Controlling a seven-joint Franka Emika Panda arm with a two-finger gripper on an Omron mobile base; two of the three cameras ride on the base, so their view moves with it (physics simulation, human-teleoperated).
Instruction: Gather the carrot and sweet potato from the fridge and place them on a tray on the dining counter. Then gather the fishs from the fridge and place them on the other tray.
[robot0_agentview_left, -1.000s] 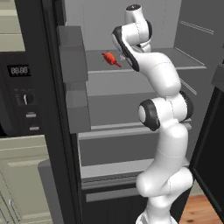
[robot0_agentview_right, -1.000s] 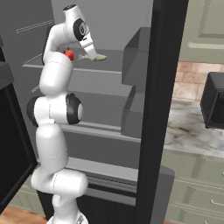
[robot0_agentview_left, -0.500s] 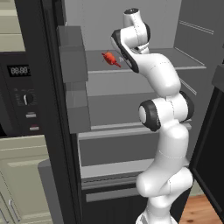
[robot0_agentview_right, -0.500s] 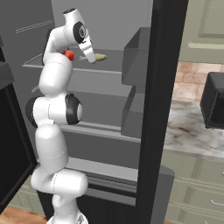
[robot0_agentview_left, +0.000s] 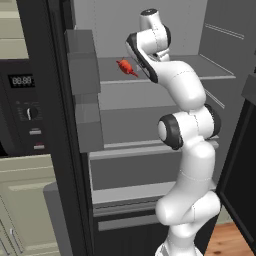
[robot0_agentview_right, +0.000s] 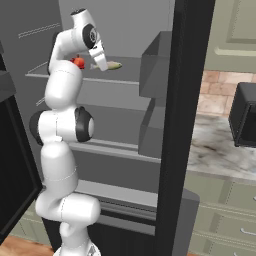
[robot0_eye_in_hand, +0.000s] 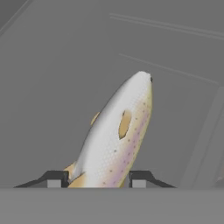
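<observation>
The arm reached into the open fridge (robot0_agentview_left: 150, 30) at the level of its upper shelf (robot0_agentview_right: 125, 75), where both fish lay. The pincer (robot0_eye_in_hand: 99, 178) had come down over the tail end of the pale fish (robot0_eye_in_hand: 118, 131) and narrowed from fully wide a second earlier; its two tips (robot0_eye_in_hand: 57, 178) stood on either side of the body, apparently touching it, though firm contact could not be confirmed from the hand view. In the right base view the pale fish (robot0_agentview_right: 114, 65) rested on the shelf just beyond the hand. The red fish (robot0_agentview_left: 126, 66) lay apart on the same shelf, to the arm's left. The closing suggested that the grasp of the first fish was under way; lifting and carrying to the dining desk (robot0_agentview_right: 220, 147) remained.
</observation>
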